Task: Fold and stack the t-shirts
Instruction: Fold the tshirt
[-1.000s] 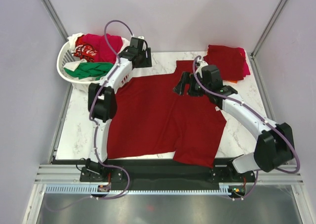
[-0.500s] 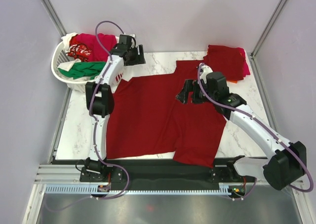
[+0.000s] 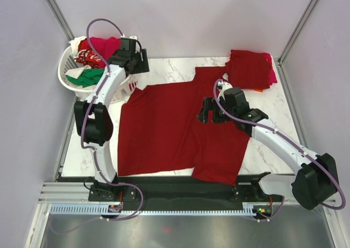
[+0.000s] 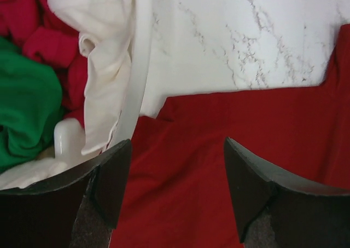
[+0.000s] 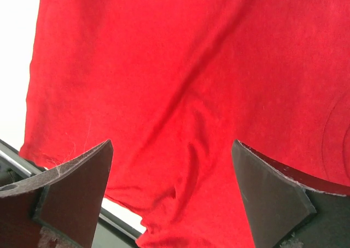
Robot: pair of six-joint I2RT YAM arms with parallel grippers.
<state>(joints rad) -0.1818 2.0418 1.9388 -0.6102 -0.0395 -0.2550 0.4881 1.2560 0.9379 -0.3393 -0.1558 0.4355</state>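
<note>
A dark red t-shirt (image 3: 175, 127) lies spread flat on the marble table (image 3: 82, 144). A stack of folded dark red and crimson-pink shirts (image 3: 250, 67) sits at the back right. My left gripper (image 3: 143, 62) is open and empty, hovering over the shirt's back left corner (image 4: 219, 127) beside the basket. My right gripper (image 3: 203, 111) is open and empty above the middle of the shirt (image 5: 191, 56). In both wrist views the jaws stand wide apart with only cloth between them.
A white lattice basket (image 3: 74, 84) at the back left holds crimson (image 3: 104, 44), green (image 3: 87, 77) and white shirts; its rim (image 4: 139, 67) and a white shirt (image 4: 104, 67) are close to my left finger. The shirt's front sleeve overhangs the table's near edge (image 5: 16, 163).
My left gripper moved up and left towards the basket, and the basket slid a little left. My right gripper shifted slightly towards the table's near edge over the shirt. Both stayed open.
</note>
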